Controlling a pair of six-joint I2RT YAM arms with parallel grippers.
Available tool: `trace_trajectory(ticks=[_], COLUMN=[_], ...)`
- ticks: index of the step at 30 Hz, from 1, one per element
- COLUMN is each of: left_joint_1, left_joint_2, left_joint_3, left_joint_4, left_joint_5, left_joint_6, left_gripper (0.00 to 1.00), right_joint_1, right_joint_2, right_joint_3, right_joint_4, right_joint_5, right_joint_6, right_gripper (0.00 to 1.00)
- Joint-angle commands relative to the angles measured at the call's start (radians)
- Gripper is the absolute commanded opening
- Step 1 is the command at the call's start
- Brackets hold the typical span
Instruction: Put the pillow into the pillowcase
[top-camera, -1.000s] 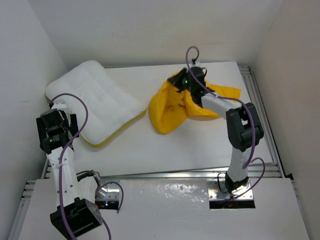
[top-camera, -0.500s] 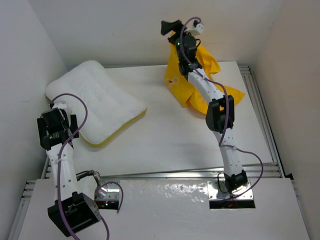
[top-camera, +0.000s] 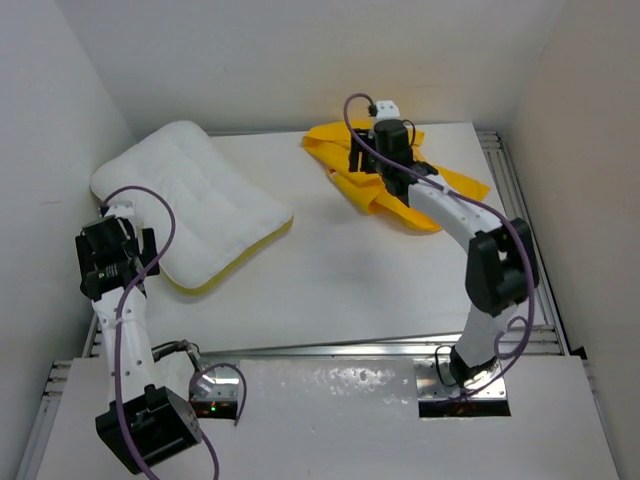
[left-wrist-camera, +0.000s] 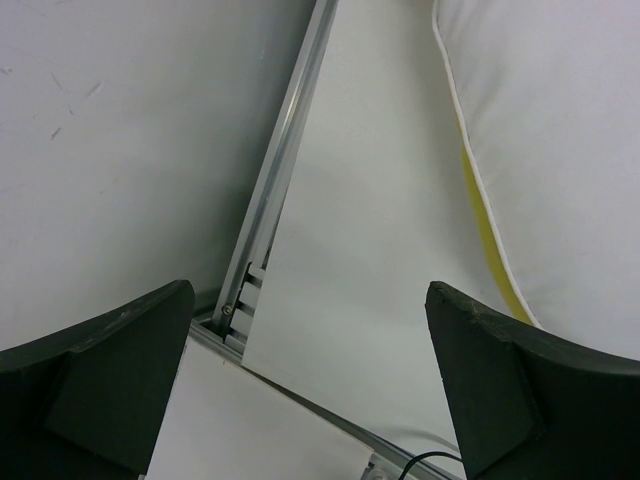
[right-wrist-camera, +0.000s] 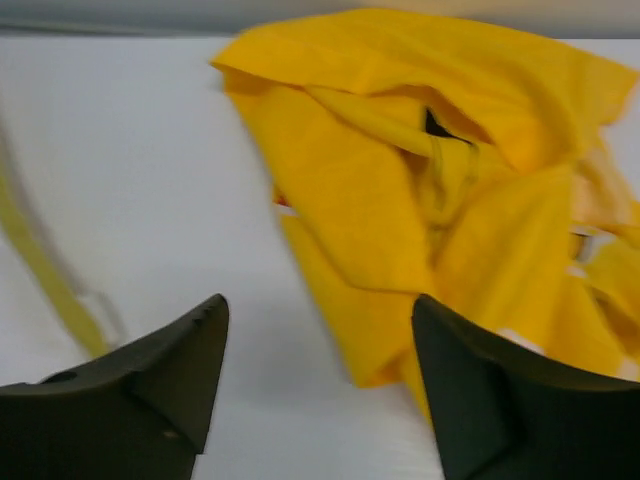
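The white pillow (top-camera: 190, 200) lies at the table's back left, with a yellow edge along its near side; its edge (left-wrist-camera: 560, 150) also shows in the left wrist view. The yellow pillowcase (top-camera: 400, 175) lies crumpled and folded at the back right, and the right wrist view shows it as layered folds (right-wrist-camera: 420, 180). My right gripper (top-camera: 358, 160) hangs open over the pillowcase's left part. Nothing is between its fingers (right-wrist-camera: 318, 305). My left gripper (top-camera: 112, 268) is open and empty (left-wrist-camera: 310, 290), just off the pillow's near left corner.
White walls close in on the left, back and right. Aluminium rails (top-camera: 525, 230) run along the table's edges, and one rail (left-wrist-camera: 280, 170) passes close to my left gripper. The near shelf between the arm bases is bare.
My right gripper lifted the pillowcase high toward the back wall, let it go and came down open. The pillowcase now lies further back and more spread out. The left arm held still.
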Motion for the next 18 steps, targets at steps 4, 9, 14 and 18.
trace_trajectory(ticks=[4,9,14,18], left_joint_1=[-0.001,0.001,0.001,-0.001], left_joint_2=[-0.044,-0.063,-0.067,-0.067], left_joint_3=[0.054,0.046,0.041,0.041], left_joint_4=[-0.004,-0.007,-0.009,-0.001], left_joint_5=[0.016,0.009,0.009,0.012], left_joint_6=[-0.009,0.003,0.006,0.006], left_gripper=[1.00,1.00,1.00,1.00], right_joint_1=[-0.041,-0.066,-0.077,-0.072], right_joint_2=[0.055,0.131,0.210,0.244], right_joint_3=[-0.113,-0.132,-0.082,-0.065], right_joint_4=[-0.077,-0.076,-0.108,-0.170], right_joint_5=[0.274,0.360,0.421,0.378], right_joint_6=[-0.094,-0.093,-0.160,-0.160], right_gripper=[0.89,0.91,0.82,0.02])
